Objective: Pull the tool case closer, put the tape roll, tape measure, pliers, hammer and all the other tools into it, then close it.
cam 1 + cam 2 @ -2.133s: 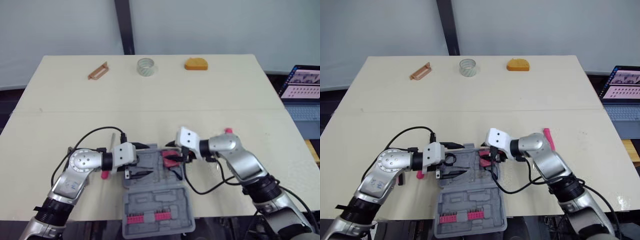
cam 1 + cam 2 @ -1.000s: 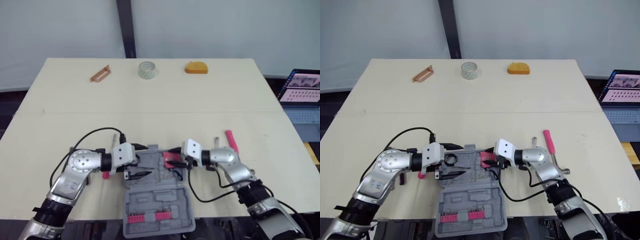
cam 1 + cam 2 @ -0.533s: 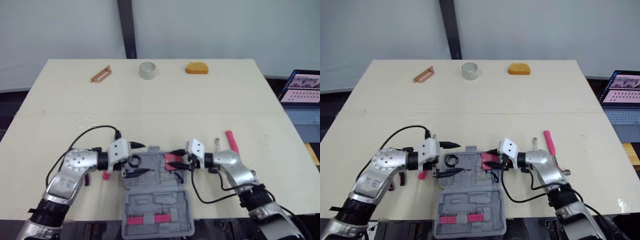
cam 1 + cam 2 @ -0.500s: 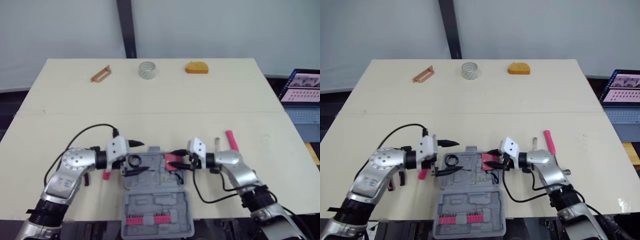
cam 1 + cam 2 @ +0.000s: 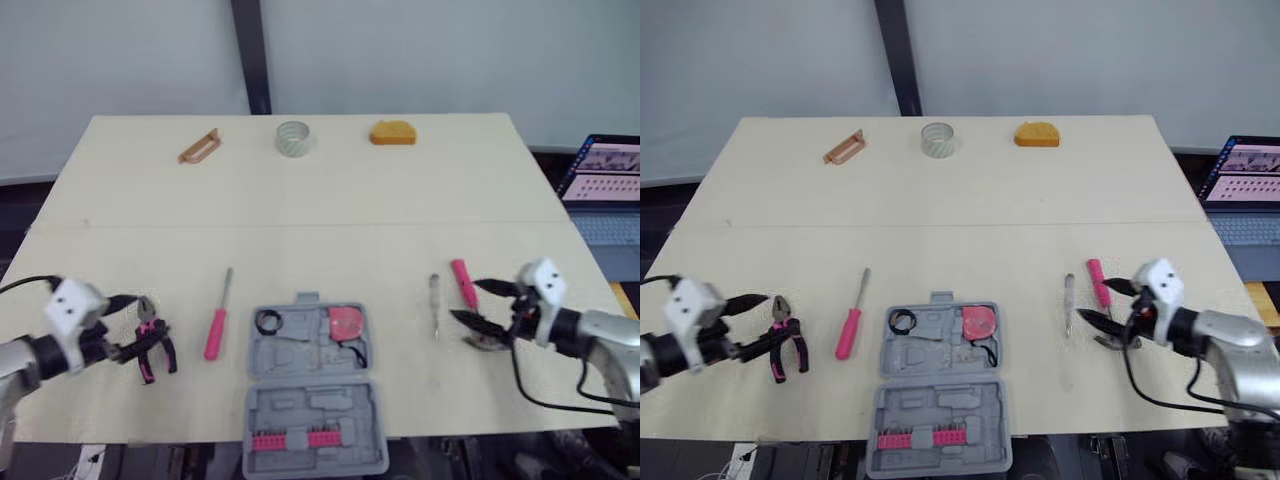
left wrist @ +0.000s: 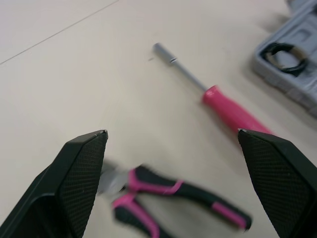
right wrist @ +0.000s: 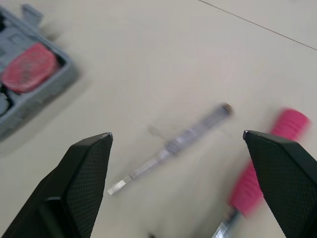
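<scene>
A lit laptop [image 5: 606, 168] sits just beyond the beige table's [image 5: 330, 200] right edge.

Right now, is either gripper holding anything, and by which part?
Nothing held. Left gripper open near the pliers, right gripper open near the hammer.

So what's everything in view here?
cream table: 1, cream, under everything
open grey plastic tool case: 1, grey, near edge
round red tape measure: 1, red, in case
black ring: 1, black, in case
pink-handled screwdriver: 1, pink, left of case
pink-and-black pliers: 1, pink, left of screwdriver
slim silver rod tool: 1, silver, right of case
pink-handled hammer: 1, pink, right of rod
clear tape roll: 1, clear, far edge
orange domed object: 1, orange, right of roll
brown handle-shaped piece: 1, brown, left of roll
open laptop: 1, dark, beyond table's right side
left end effector: 1, black, open, by pliers
right end effector: 1, black, open, by hammer
</scene>
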Controlling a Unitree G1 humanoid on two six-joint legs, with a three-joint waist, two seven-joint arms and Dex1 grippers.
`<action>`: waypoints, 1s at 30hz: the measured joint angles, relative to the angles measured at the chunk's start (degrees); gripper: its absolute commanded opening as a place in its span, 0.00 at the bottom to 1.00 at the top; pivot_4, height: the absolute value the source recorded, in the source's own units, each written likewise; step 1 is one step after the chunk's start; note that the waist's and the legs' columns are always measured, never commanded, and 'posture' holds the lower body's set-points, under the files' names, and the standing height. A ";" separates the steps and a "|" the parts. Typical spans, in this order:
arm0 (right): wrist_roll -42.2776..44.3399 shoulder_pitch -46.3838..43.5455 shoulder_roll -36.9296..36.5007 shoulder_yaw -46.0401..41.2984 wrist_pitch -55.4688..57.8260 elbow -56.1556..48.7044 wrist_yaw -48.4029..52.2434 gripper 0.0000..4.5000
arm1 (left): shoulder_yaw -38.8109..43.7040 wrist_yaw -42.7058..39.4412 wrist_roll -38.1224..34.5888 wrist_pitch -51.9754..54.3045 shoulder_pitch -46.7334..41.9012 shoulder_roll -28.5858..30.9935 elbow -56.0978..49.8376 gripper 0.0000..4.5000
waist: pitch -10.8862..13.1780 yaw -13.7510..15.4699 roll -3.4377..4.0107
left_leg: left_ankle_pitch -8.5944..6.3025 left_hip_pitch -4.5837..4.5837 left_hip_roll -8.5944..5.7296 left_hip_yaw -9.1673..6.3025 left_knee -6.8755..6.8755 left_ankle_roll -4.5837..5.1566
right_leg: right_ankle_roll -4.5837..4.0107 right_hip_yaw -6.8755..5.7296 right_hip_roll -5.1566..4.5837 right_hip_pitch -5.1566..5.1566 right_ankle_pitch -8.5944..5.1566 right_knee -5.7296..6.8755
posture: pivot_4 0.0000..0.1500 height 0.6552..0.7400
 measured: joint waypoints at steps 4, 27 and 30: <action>-0.75 2.09 -2.69 -4.96 -2.39 10.62 -0.30 0.99 | 5.74 0.13 0.47 -3.49 2.72 0.32 8.09 1.00 | 0.01 -0.12 -0.01 | -0.02 0.02 0.00 0.06 -0.08 0.02 | 0.00 0.00 0.00 -0.01 0.00 -0.03 | 1.00 1.00; -1.24 -2.67 -2.74 -7.63 -6.51 22.97 0.05 0.99 | 6.98 4.31 1.41 -12.89 5.97 -3.22 20.72 1.00 | 0.03 -1.49 0.00 | -0.10 0.13 0.09 0.24 -0.12 -0.04 | 0.01 0.03 0.00 -0.02 0.00 0.08 | 1.00 1.00; 0.04 -2.36 -3.09 -6.67 -2.70 16.90 1.77 0.99 | 7.44 5.93 -0.08 -9.77 6.80 -4.53 16.23 1.00 | 0.04 -1.58 -0.02 | -0.10 0.15 0.12 0.26 -0.10 -0.05 | 0.01 0.03 0.00 -0.02 0.01 0.11 | 1.00 1.00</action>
